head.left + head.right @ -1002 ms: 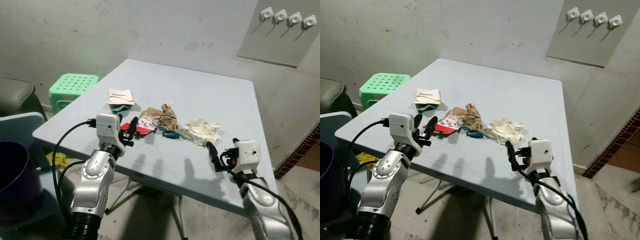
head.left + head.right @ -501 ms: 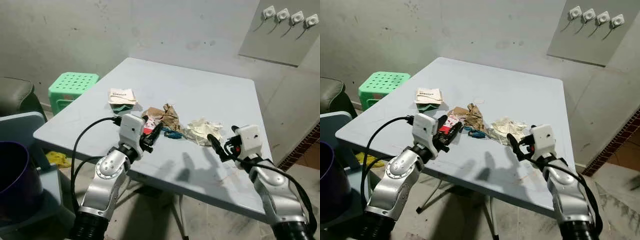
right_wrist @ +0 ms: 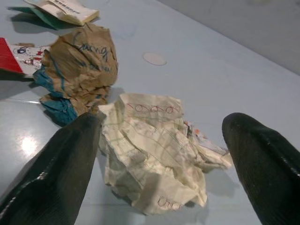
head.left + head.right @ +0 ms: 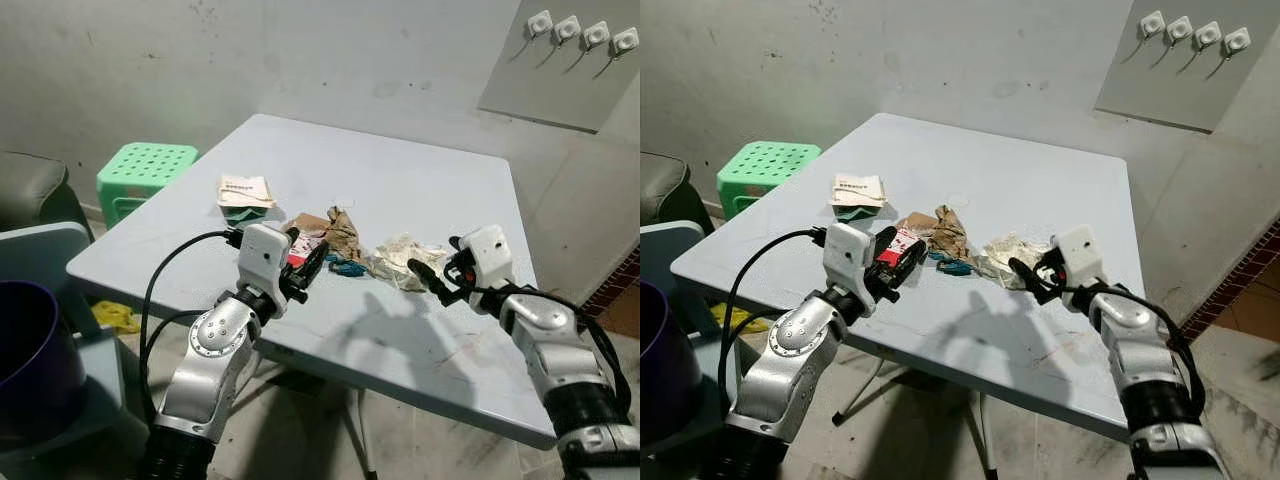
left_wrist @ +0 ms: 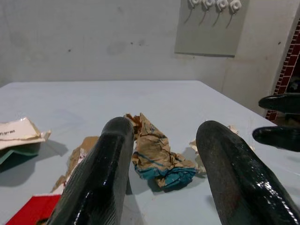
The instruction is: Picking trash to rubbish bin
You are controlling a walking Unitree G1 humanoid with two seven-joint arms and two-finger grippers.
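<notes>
the robot is reaching for trash on the table [image 4: 420,190], and nothing is picked up yet. the trash sits in a row in the middle of the table: a white wad [image 3: 154,154], a brown wad [image 3: 82,70] just beside it at its 9 o'clock, a red wrapper [image 4: 898,243] next, and a flat card [image 4: 243,192] well apart at 10 o'clock.

the right claw [image 4: 432,274] is wide open and holds nothing. its two fingers [image 3: 51,178] point at the white wad, one on each side, not touching it. it looks like it must go a bit more forward, then close on the wad.

the left claw [image 4: 305,262] is open too and holds nothing. it hangs over the red wrapper.

the purple bin [image 4: 30,350] is on a blue-grey chair off the table's 8 o'clock corner, near a green stool [image 4: 145,170]. the trash must go there after.
</notes>
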